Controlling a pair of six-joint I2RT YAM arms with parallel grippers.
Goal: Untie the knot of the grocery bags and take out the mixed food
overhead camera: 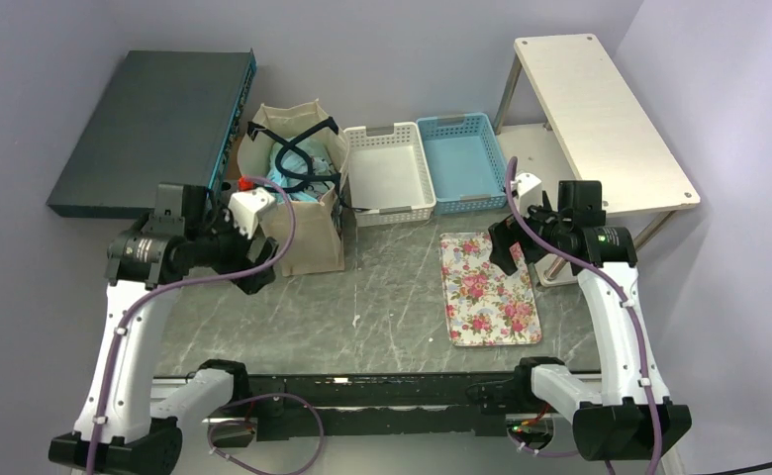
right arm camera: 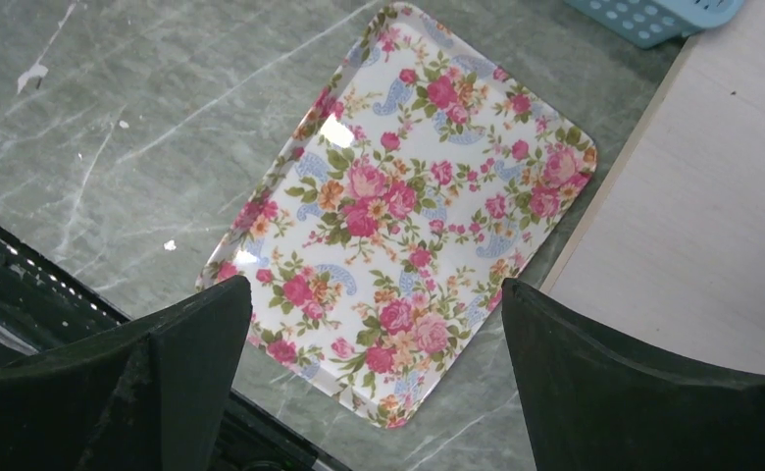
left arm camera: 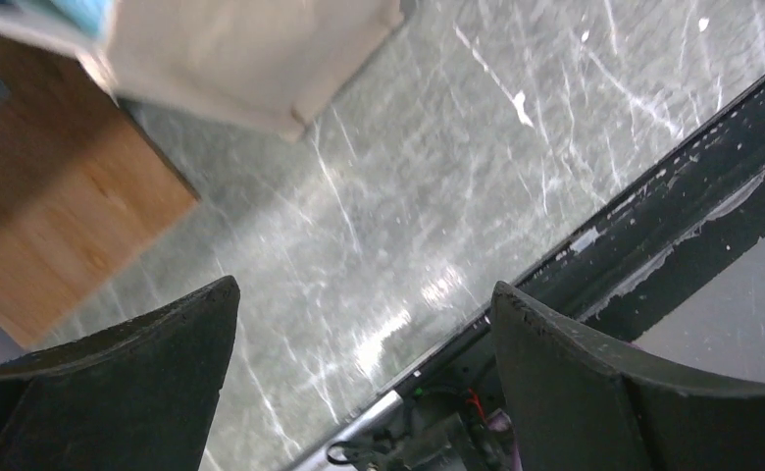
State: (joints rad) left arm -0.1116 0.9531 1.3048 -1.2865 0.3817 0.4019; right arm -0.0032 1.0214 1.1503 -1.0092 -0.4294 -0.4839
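Note:
The beige canvas tote (overhead camera: 308,228) stands at the back left of the table, its black straps (overhead camera: 298,139) draped over the top. The light-blue plastic bag (overhead camera: 298,178) sits inside it. I cannot make out the knot, and the food is hidden. My left gripper (overhead camera: 261,265) is open and empty, just left of the tote's front. In the left wrist view it (left arm camera: 364,287) hangs over bare table, with the tote's lower corner (left arm camera: 251,59) beyond. My right gripper (overhead camera: 506,249) is open and empty over the floral tray (overhead camera: 488,289). It also shows in the right wrist view (right arm camera: 376,287), above the tray (right arm camera: 408,206).
A white basket (overhead camera: 390,173) and a blue basket (overhead camera: 461,163) stand side by side behind the tray. A black flat box (overhead camera: 154,119) lies at the back left. A white shelf on legs (overhead camera: 600,119) stands at the right. A wooden surface (left arm camera: 55,216) lies beside the tote.

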